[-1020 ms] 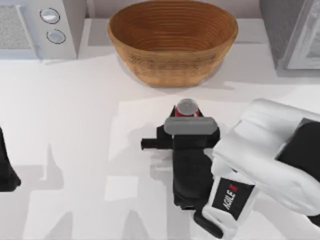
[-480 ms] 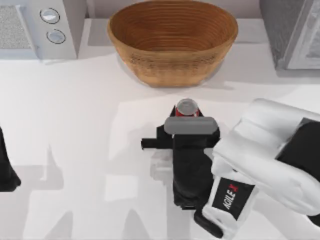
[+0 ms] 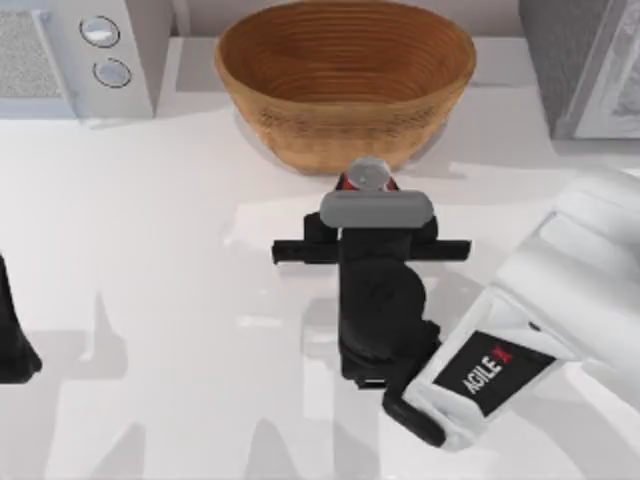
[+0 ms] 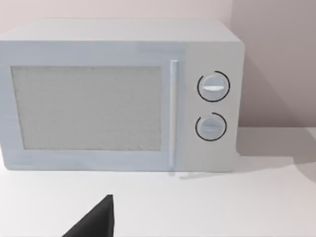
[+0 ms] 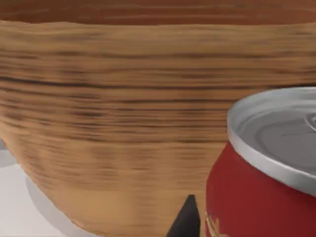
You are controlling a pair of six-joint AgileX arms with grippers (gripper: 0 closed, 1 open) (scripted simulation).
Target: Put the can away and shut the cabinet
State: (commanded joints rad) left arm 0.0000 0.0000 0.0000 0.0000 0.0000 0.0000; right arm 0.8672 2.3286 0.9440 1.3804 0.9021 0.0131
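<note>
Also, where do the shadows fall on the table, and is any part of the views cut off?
Top view: soft grey shadows lie on the table under the right gripper and beside the basket. Right wrist view: the can is cut by the frame edge. Left wrist view: the microwave casts a faint shadow.

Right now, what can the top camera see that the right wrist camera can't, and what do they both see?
Top view alone: the microwave at the back left, the white table, the right arm and the parked left arm at the left edge. Right wrist view alone: the can's red side with a bit of label, close up. Both: the can and the woven basket just behind it.
</note>
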